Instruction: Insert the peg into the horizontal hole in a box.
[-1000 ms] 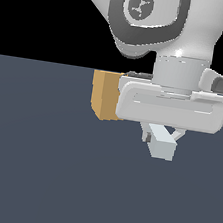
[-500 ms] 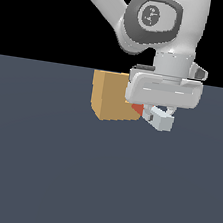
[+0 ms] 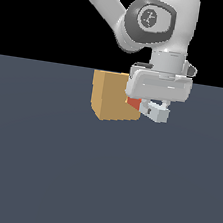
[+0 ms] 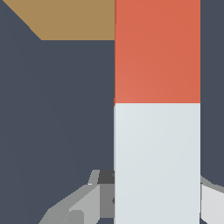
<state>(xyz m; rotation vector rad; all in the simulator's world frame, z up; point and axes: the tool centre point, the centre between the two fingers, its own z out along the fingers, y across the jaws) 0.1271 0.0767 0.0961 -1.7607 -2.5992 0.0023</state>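
The tan box point(image 3: 113, 96) stands on the dark floor, left of my hand in the exterior view; it also shows in the wrist view point(image 4: 70, 19). My gripper point(image 3: 154, 110) is shut on the pale grey-white half of the peg point(image 3: 155, 112), held level above the floor. The red-orange half point(image 3: 133, 103) points at the box's right face and meets it there. In the wrist view the peg point(image 4: 156, 109) runs from between my fingers point(image 4: 85, 201) towards the box. The hole is hidden behind the peg and my hand.
The dark grey floor point(image 3: 98, 182) spreads flat around the box. The arm's white links point(image 3: 157, 24) rise above the hand against a black background.
The hand has carried the peg back and towards the box, to the exterior view's left. The red-orange end, hidden earlier, now reaches the box's right face.
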